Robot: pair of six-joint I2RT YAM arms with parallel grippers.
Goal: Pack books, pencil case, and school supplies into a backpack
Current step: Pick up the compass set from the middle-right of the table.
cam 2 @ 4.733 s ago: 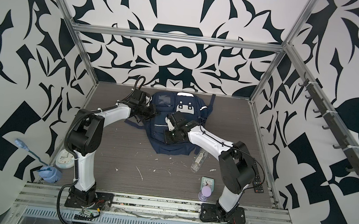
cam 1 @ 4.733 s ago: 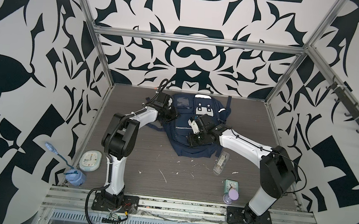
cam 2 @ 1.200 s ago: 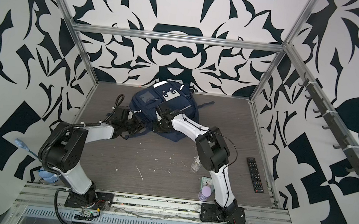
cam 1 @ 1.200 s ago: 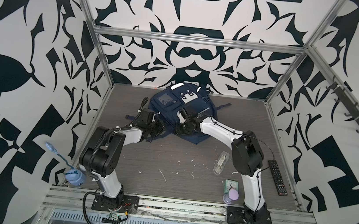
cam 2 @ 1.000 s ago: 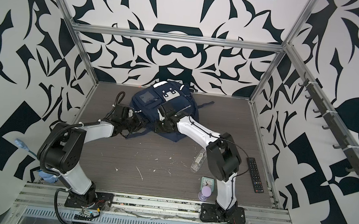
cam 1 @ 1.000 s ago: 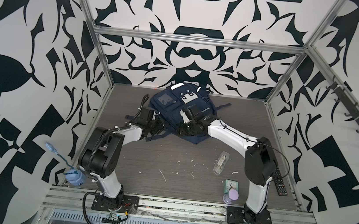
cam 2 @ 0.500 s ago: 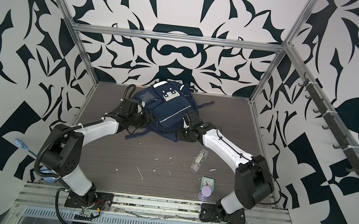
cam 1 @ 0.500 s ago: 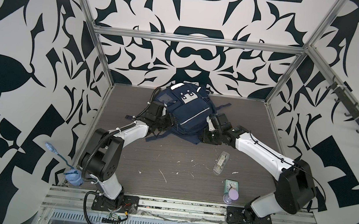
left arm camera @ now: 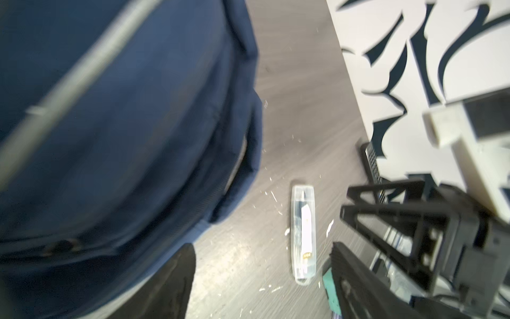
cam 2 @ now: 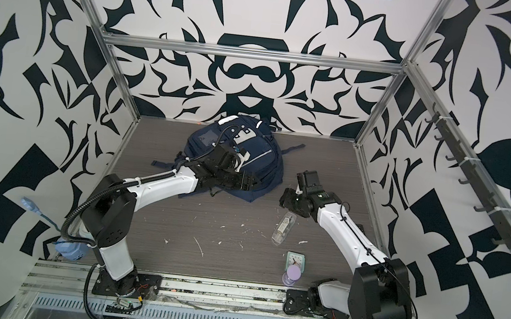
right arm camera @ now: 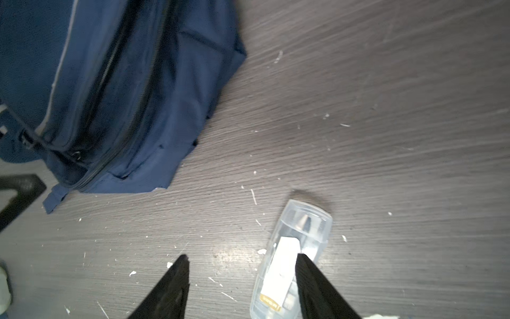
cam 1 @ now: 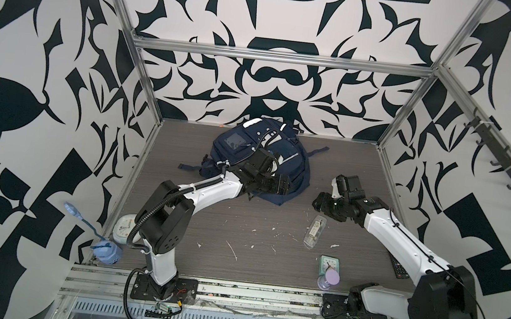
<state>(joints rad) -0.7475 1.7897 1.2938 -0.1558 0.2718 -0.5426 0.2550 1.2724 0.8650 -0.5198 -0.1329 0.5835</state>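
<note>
Listing L to R in a top view, pls. Lower-L corner?
B: Blue gadget (cam 1: 104,249) w/ bent stalk, at edge of table (cam 1: 239,230). Round white clock (cam 1: 121,233) just beside it, partly hidden by L arm.
A: Centre?
B: One backpack (cam 1: 298,171), navy, lying upper centre of frame, near back wall. Over its near edge: left gripper (cam 1: 282,184), jaws spread, nothing between them. L wrist view shows table and the clear packet beyond the gap.
A: And the small stuff?
B: One clear packet, i.e. school supplies (cam 1: 314,235), flat on table, centre-R, apart from backpack. Just above it in frame: right gripper (cam 1: 319,203), jaws apart, empty. R wrist view: one fingertip (right arm camera: 311,276) overlaps the packet's end; contact can't be told.
A: Rest?
B: Mint-green clock (cam 1: 327,263), lower centre-R. Purple hourglass (cam 1: 330,278) just below it in frame. Remote (cam 1: 399,268) far R, partly under R arm. White scraps (cam 1: 232,249) scattered mid-table.
</note>
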